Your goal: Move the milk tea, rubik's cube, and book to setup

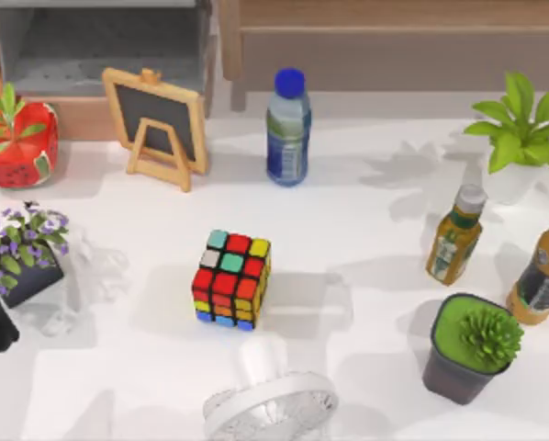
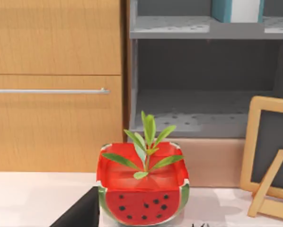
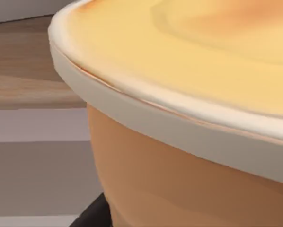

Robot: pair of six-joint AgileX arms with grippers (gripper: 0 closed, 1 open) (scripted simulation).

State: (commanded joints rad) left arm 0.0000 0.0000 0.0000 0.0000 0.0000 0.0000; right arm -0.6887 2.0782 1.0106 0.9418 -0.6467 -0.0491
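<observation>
1. The rubik's cube [image 1: 231, 279] is seen standing on the white table [image 1: 366, 230], near the middle, resting flat with its mixed stickers facing up.
2. A white fan [image 1: 270, 404] is placed just in front of the cube at the near edge; a blue-capped water bottle [image 1: 288, 129] and a small chalkboard easel [image 1: 157, 124] are set well behind it.
3. A watermelon-patterned planter [image 1: 17, 138] and a pot of purple flowers [image 1: 25, 253] are found on the table's left side.
4. Two amber drink bottles [image 1: 455, 235], a leafy plant [image 1: 522, 129] and a dark pot with a succulent [image 1: 470, 347] are found on the right side.
5. In the left wrist view the watermelon planter [image 2: 142, 189] is seen close, before a grey shelf unit [image 2: 203, 71].
6. In the right wrist view a tan, cream-rimmed cup [image 3: 189, 142] is seen very close.
7. Whether either claw is apart or together cannot be told.
</observation>
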